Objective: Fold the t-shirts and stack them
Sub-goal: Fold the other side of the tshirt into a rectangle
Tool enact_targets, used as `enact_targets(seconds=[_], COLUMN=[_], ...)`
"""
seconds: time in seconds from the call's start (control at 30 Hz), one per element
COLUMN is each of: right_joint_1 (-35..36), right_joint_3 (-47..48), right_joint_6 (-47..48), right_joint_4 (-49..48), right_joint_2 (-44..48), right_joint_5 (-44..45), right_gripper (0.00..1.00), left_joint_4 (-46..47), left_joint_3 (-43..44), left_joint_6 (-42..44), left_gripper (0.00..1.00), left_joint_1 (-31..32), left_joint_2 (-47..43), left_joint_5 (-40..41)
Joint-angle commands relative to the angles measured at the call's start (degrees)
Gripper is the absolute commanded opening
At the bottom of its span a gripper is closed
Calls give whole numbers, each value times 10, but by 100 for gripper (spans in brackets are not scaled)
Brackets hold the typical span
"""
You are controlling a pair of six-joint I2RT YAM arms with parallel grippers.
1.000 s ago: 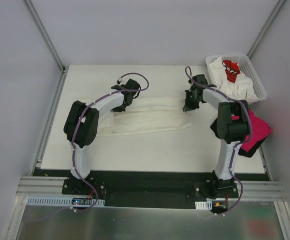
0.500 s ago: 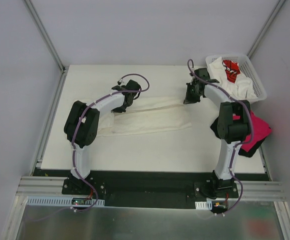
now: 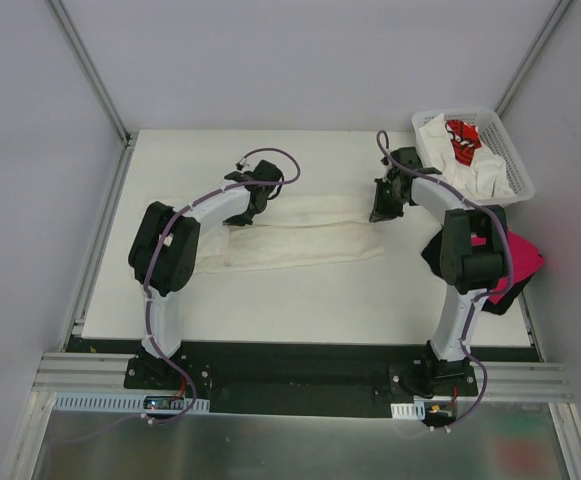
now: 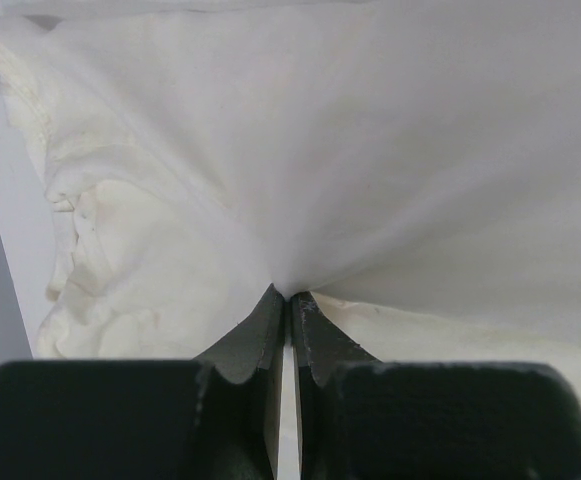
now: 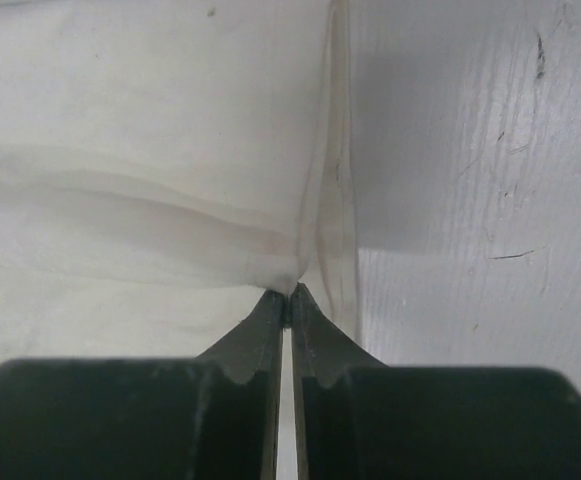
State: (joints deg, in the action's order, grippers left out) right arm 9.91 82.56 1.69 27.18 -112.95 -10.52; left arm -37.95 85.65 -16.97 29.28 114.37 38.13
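A cream-white t-shirt (image 3: 300, 240) lies folded into a long band across the middle of the table. My left gripper (image 3: 253, 203) is left of its middle and is shut on a pinch of the cloth, which fans out from the fingertips in the left wrist view (image 4: 290, 293). My right gripper (image 3: 380, 205) is at the band's far right end and is shut on the shirt's hem (image 5: 290, 290). The cloth (image 5: 120, 120) stretches left from that pinch. More t-shirts sit in the basket: one white with red print (image 3: 462, 138) and a plain white one (image 3: 470, 172).
The white lattice basket (image 3: 517, 158) stands at the back right corner. A magenta-pink shirt (image 3: 518, 255) hangs over the table's right edge beside the right arm. Bare white table (image 5: 470, 150) shows to the right of the hem. Grey walls close in the table on three sides.
The right gripper rose toward the back with the hem, then came down again close to where it was. The left gripper barely shifted. Both stayed shut on the shirt.
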Motion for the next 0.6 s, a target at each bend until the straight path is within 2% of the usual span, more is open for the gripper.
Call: enact_targets(seconds=[0.0,0.07,0.17,0.57], right_joint_1=[-6,-7,-7,-20], right_joint_3=[-5,-5,-6,11], right_joint_6=[-3,-3,-1,2], right_joint_4=[0,2,5,16], right_joint_2=[39,38,41,76], right_joint_5=[-11,-9,-2,51], right_gripper=[8,11,22,25], left_joint_4=[-11,-12,-11,-11], left_joint_3=[-1,-1,-2,-3], left_joint_6=[1,2,2,4], left_gripper=[3,3,3,3], left_joint_1=[5,5,5,10], left_joint_2=[-15,-15,-14,-17], left_joint_5=[15,12,8,16])
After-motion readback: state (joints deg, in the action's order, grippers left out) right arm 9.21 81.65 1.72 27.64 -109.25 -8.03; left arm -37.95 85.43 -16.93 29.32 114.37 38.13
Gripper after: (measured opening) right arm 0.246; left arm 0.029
